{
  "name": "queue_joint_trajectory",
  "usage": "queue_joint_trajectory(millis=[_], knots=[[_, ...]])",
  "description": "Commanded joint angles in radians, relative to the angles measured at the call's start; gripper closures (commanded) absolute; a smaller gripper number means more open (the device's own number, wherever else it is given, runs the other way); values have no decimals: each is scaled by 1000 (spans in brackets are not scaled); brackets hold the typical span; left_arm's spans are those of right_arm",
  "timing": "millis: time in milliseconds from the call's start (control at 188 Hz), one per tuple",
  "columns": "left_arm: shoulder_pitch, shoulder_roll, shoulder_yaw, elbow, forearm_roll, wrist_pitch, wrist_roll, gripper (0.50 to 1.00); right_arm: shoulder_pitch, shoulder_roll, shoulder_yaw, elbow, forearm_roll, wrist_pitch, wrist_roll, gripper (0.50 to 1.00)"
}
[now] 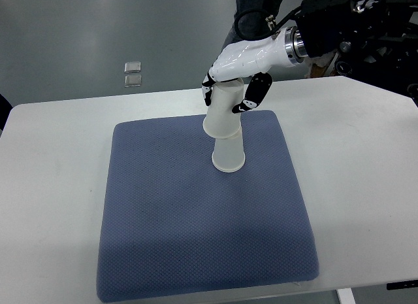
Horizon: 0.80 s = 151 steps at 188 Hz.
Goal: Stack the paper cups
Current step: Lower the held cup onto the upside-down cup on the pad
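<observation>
Top view, steep and downward. Reaching in from the upper right edge: a white glossy robot right hand (236, 78) on a black arm with a silver wrist ring. Fingers (256, 93) black-tipped, curled around and pinching the upper white paper cup (222, 111), held upside down, wide rim lowermost and slightly tilted. Thumb side on the picture's right of the cup wall, remaining fingers on the left of it.

Directly beneath: a second white paper cup (228, 153), also inverted, wide rim resting on the blue-grey textured fabric mat (196, 219). Upper cup's rim overlapping the top of the lower cup, the 2 cups not yet nested; how high the held cup is above the lower one, impossible to tell.

Mat roughly square, lying flat on a white rectangular table (366, 160), cups standing toward the mat's far edge, a little right of its middle.

Beyond the table, on the grey floor (78, 42): 2 small square metallic floor plates (132, 73), 1 just behind the other. At the upper middle, behind the hand, part of a person's dark trouser legs (251, 10).
</observation>
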Motion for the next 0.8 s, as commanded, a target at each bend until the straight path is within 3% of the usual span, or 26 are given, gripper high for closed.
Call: queue_joint_trajectory(millis=[0, 797], knots=[[0, 0, 0, 0, 0, 0, 0, 500, -13, 1, 0, -3, -3, -4, -3, 926], [0, 0, 0, 0, 0, 0, 0, 500, -40, 25, -2, -19, -6, -12, -10, 924]])
